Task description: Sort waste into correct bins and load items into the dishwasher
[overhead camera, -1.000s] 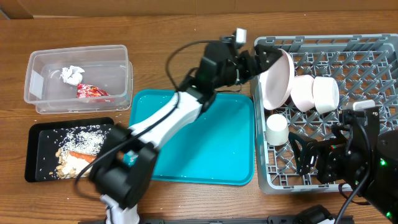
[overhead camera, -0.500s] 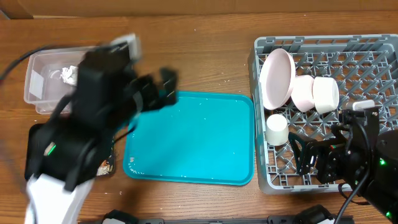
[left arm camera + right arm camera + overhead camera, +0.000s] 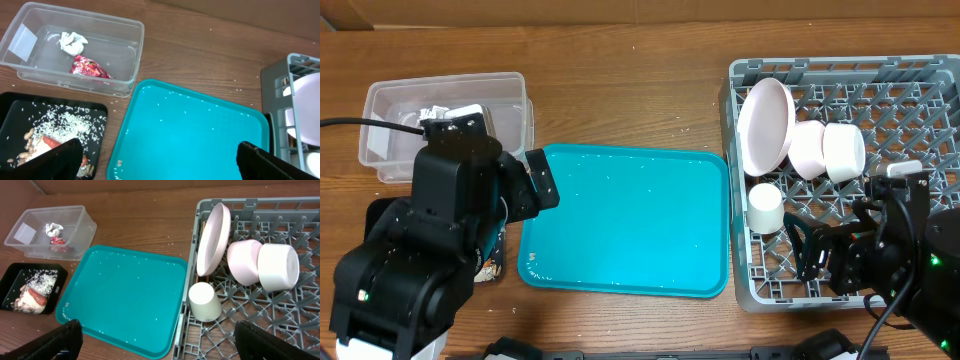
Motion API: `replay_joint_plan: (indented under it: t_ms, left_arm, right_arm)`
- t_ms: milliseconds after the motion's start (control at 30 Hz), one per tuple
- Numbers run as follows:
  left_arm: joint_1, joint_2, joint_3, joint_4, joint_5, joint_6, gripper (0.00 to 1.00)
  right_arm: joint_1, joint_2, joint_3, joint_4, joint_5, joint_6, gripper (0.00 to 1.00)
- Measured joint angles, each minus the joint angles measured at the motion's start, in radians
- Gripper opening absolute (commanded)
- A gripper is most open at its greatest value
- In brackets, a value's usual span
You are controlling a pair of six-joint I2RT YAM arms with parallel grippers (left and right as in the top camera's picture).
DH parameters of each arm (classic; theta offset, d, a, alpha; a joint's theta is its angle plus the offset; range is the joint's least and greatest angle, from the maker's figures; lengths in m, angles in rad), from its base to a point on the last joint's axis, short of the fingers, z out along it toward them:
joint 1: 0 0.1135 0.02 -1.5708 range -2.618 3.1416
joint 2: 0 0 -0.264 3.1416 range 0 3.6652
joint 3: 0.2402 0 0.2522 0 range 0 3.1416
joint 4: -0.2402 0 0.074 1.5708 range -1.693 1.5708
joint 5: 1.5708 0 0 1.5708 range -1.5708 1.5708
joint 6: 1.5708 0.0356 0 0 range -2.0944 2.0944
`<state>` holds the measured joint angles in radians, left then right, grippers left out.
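Hanging over the near side of the table (image 3: 620, 100), the left gripper (image 3: 165, 165) has its fingers spread wide with nothing between them. The right gripper (image 3: 160, 342) is likewise parted and empty, above the near part of the grey dish rack (image 3: 280, 330).

Just beyond the left fingers lies the teal tray (image 3: 200, 130), bare but for a few specks. To its left the black tray (image 3: 92, 110) holds scattered white grains, the orange carrot (image 3: 50, 142) and beige bits (image 3: 31, 145) beside it, probably the nut scraps, though they are small in this view. Farther back, the clear tub (image 3: 125, 60) contains the red wrapper (image 3: 89, 67) and, behind it, the white tissue (image 3: 71, 42).

In the rack, the cup (image 3: 204, 301) lies nearest, at the left edge. Behind it the plate (image 3: 212, 240) stands on edge, with one bowl (image 3: 244, 261) touching its right side and the second bowl (image 3: 278, 266) against that one.
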<state>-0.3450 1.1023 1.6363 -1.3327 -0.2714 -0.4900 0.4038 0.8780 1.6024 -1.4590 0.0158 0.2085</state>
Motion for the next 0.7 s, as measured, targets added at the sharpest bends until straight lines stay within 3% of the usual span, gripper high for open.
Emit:
replay_joint_plan:
  t_ms: [167,300,467,700]
  left_arm:
    - [0.000,0.030,0.000,0.000,-0.003,0.000,1.00]
    - [0.000,0.059,0.000,-0.001,-0.003,0.000,1.00]
    - [0.000,0.105,0.000,-0.003,-0.006,0.000,1.00]
    - [0.000,0.185,0.000,-0.003,-0.007,0.000,1.00]
  right_arm:
    - [-0.001,-0.031,-0.004,0.021,0.018,-0.011,1.00]
    - [-0.029,-0.115,-0.053,0.216,0.060,-0.066,1.00]
    - [-0.124,-0.294,-0.298,0.573,0.079,-0.127,1.00]
    - [-0.218,-0.501,-0.713,0.723,0.061,-0.146,1.00]
